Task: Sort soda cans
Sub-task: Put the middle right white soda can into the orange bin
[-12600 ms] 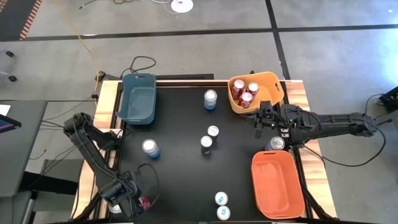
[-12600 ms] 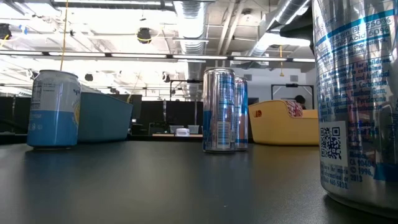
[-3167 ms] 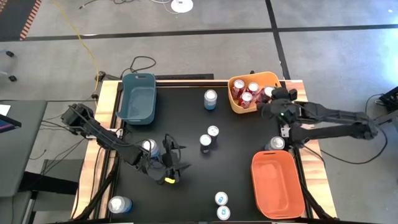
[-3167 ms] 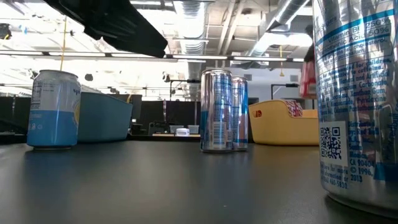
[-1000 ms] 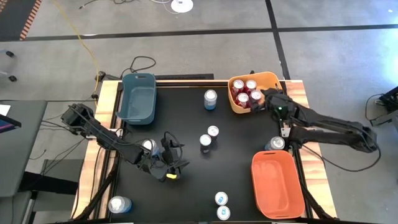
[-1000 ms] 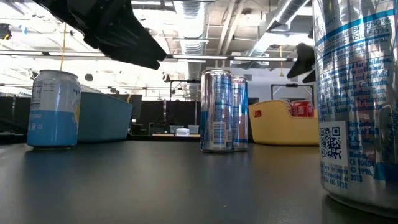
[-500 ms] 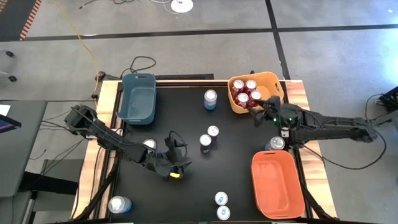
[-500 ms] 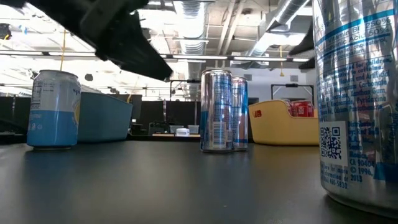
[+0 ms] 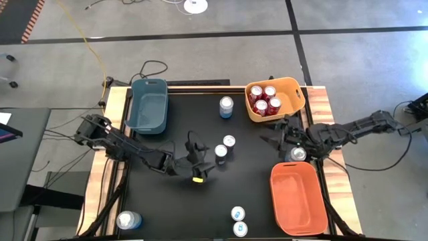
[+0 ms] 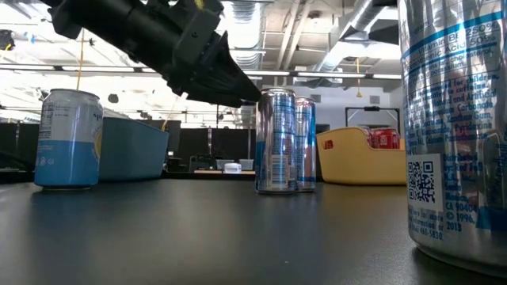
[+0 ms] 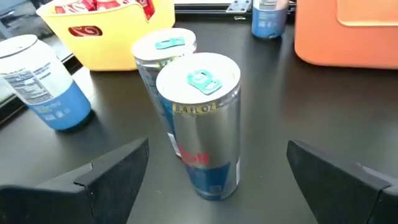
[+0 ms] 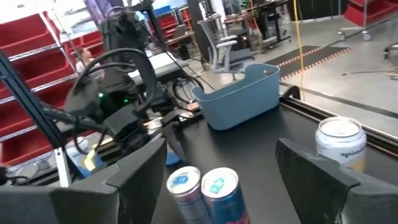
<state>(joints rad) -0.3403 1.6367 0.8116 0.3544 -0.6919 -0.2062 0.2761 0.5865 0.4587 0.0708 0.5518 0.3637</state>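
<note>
Two slim silver-and-blue soda cans point(image 9: 222, 152) point(image 9: 229, 141) stand upright side by side at mid table. My left gripper point(image 9: 204, 159) is open just left of them. In the left wrist view its fingers point(image 11: 118, 171) stand on either side of the nearer can point(image 11: 205, 124) without touching it. My right gripper point(image 9: 273, 134) is open and holds nothing. It hovers right of centre, pointing toward the table's left at the same pair point(image 12: 202, 186). Several red cans point(image 9: 264, 100) lie in the yellow bin point(image 9: 294, 88).
A blue can point(image 9: 227, 106) stands at the far middle, another point(image 10: 70, 138) at the left. A can point(image 9: 297, 154) stands beside the orange bin point(image 9: 299, 197). Two cans point(image 9: 239, 221) stand at the near edge. The blue bin point(image 9: 149, 105) is at the far left.
My left gripper has moved toward the table's right and sunk a little, closing in on the two silver cans. My right gripper has drawn back from the yellow bin toward the near edge and swung round to face the table's left.
</note>
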